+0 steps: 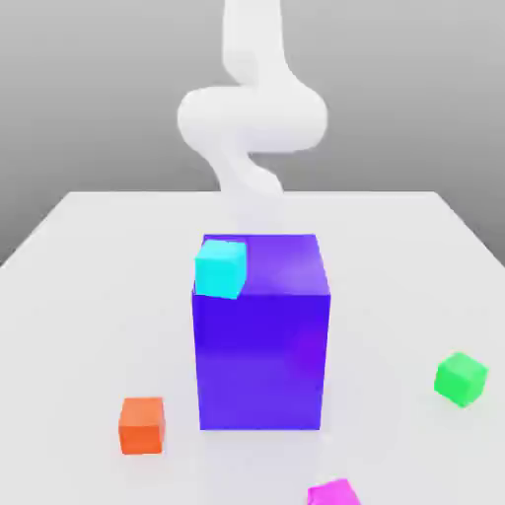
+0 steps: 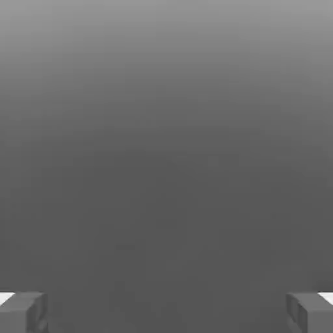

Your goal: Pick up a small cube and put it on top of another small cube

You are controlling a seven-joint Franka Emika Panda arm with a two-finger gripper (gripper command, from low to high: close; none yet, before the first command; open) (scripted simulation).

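While gripper point(image 2: 166, 312) gapes, cyan cube point(image 1: 220, 268) atop blue block point(image 1: 262, 345)

- Arm point(image 1: 252, 118): plain white throughout, with a smooth, matte, rounded casing.
- Arm form: thick tubular segments that merge through bulbous, curved joint housings; the outline appears soft and blurred in the exterior view.
- Arm surface: uniform, without seams or lettering that can be made out.
- Fingertips point(image 2: 23, 312): two blocky, square-edged grey pads in the hand view.
- Fingertip detail: each pad has a darker grey inner face and a small white patch at its outer upper corner.
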